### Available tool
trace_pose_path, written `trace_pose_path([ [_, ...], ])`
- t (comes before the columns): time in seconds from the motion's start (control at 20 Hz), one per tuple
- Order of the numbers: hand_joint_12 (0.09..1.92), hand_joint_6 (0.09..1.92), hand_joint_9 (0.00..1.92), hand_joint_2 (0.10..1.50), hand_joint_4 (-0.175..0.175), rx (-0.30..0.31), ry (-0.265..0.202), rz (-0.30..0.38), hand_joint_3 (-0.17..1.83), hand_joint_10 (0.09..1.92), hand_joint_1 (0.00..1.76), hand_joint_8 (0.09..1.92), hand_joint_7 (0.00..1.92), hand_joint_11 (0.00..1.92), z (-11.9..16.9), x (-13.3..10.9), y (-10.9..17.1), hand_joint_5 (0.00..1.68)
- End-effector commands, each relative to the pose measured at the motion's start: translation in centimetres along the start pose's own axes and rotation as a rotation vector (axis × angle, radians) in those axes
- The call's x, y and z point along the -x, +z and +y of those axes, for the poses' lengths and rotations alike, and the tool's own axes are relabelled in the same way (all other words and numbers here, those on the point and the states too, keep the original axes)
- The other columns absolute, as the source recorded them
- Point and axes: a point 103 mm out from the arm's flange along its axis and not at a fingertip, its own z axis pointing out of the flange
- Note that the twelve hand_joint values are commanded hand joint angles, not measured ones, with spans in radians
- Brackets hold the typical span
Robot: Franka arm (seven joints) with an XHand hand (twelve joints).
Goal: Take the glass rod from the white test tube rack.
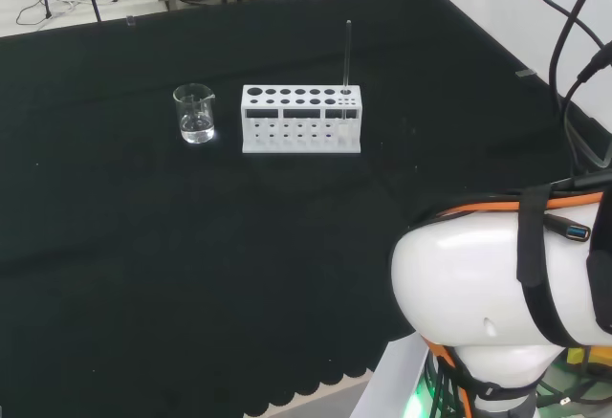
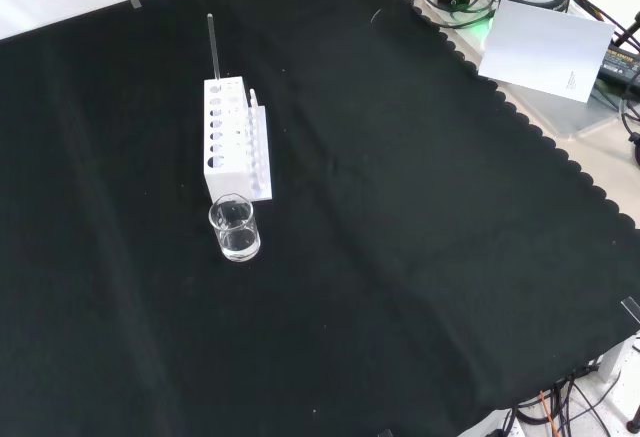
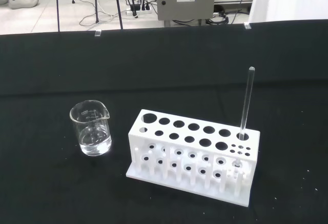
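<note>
At the arm's working end, finding no means of telling whether the hand is released, clenched or grasping anything; recording its state as impossible to tell. Noting, at the right of the head view, the arm's own white link (image 1: 497, 284) bulking over the near edge of the tabletop (image 1: 191, 246), well apart from the ware.

Moving outward to the task's items: observing the glass rod (image 3: 246, 103) standing upright in the white test tube rack (image 3: 195, 152), seated in a hole at the rack's end, on the side away from the beaker (image 3: 91, 128). Noting the rod rising well above the rack's top plate, with nothing touching it. Finding the remaining holes of the rack standing unfilled as far as visible.

Recording the rack resting flat on the black cloth, long side facing the head view and end-on toward the front view, rod end farther off there. Noting the beaker standing upright near the rack's other end, apart from it, to its left in the head view and nearer than it in the front view, carrying what looks like a little clear liquid at the bottom.
</note>
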Motion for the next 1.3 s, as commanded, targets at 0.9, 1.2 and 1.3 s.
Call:
trace_pose_path([
  [0.9, 1.47, 0.15, 0.16, 0.8, -0.175, 0.01, 0.017, -0.002, 0.71, 0.9, 0.78, 0.88, 0.02, 0.06, 2.2, 0.9, -0.2, 0.19],
  [1.2, 1.46, 0.13, 0.21, 0.8, -0.173, 0.002, 0.035, 0.007, 0.72, 0.89, 0.78, 0.9, 0.07, 0.12, 5.4, 2.3, -0.8, 0.2],
  [1.3, 1.46, 0.13, 0.23, 0.8, -0.173, -0.001, 0.043, 0.014, 0.72, 0.89, 0.78, 0.91, 0.08, 0.13, 6.5, 3.0, -0.7, 0.21],
])
